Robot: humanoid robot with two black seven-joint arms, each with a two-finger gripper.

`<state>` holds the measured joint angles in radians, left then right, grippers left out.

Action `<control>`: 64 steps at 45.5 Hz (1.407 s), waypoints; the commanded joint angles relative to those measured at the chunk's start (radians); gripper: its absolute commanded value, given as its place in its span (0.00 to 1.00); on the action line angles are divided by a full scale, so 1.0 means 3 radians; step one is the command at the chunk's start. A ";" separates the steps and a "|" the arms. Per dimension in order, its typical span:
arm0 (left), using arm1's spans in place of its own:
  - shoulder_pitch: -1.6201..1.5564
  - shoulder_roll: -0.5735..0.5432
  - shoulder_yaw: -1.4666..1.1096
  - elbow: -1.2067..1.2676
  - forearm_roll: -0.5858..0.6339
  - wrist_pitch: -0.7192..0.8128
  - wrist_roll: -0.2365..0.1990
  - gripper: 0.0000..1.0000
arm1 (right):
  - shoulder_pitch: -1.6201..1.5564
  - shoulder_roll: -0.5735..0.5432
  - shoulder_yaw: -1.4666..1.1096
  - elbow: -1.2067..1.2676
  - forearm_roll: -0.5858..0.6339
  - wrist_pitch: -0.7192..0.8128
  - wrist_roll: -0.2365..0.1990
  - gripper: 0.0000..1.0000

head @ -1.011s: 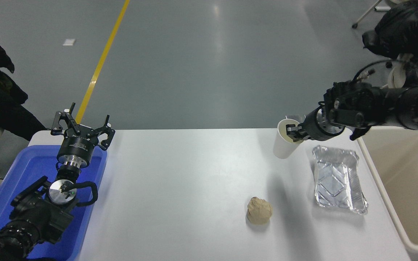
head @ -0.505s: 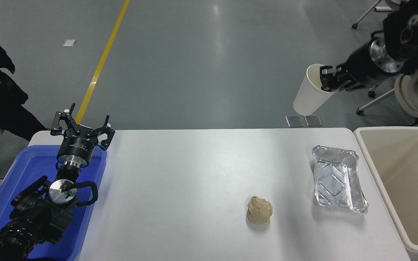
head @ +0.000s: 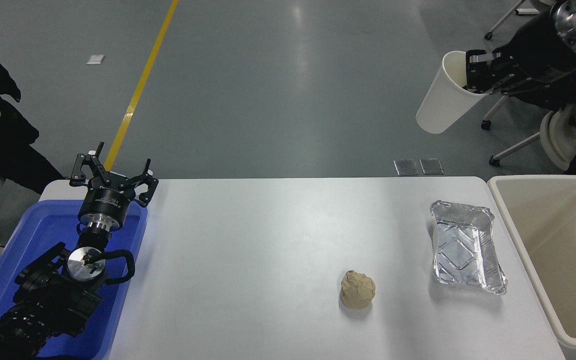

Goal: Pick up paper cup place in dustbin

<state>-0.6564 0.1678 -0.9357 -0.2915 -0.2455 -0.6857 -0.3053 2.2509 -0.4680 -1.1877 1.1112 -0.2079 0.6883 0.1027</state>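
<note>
My right claw (head: 474, 75): clamped on the paper cup (head: 444, 95) rim, high beyond the dustbin (head: 523, 235). My left claw (head: 113, 175): fingers apart, far left of the dustbin.

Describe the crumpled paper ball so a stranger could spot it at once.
Start at the white table and go to its near right part, left of the shiny foil tray. The paper ball lies there alone: a brown, wrinkled lump, matte and rounded, unlike the flat reflective tray.
</note>
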 commanded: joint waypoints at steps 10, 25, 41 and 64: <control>-0.0001 0.0003 0.0000 0.0000 0.0000 0.0000 0.0000 0.99 | -0.1080 -0.0199 0.0032 -0.1514 0.0054 -0.0075 -0.0010 0.00; -0.0001 0.0003 0.0000 0.0000 0.0000 0.0000 0.0000 0.99 | -0.2333 -0.0368 0.0395 -0.2967 0.0105 -0.0433 -0.0046 0.00; -0.0001 0.0003 0.0000 0.0000 0.0000 0.0000 0.0000 0.99 | -0.2982 -0.0731 0.0589 -0.3110 0.0217 -0.1363 -0.0583 0.00; -0.0001 0.0003 0.0000 0.0000 0.0000 0.0000 0.0000 0.99 | -0.4542 -0.0552 0.2317 -0.3433 0.0228 -0.2811 -0.0583 0.00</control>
<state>-0.6562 0.1686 -0.9357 -0.2914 -0.2453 -0.6857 -0.3053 1.0801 -0.6685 -0.7143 0.1065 -0.1426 0.0336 -0.0660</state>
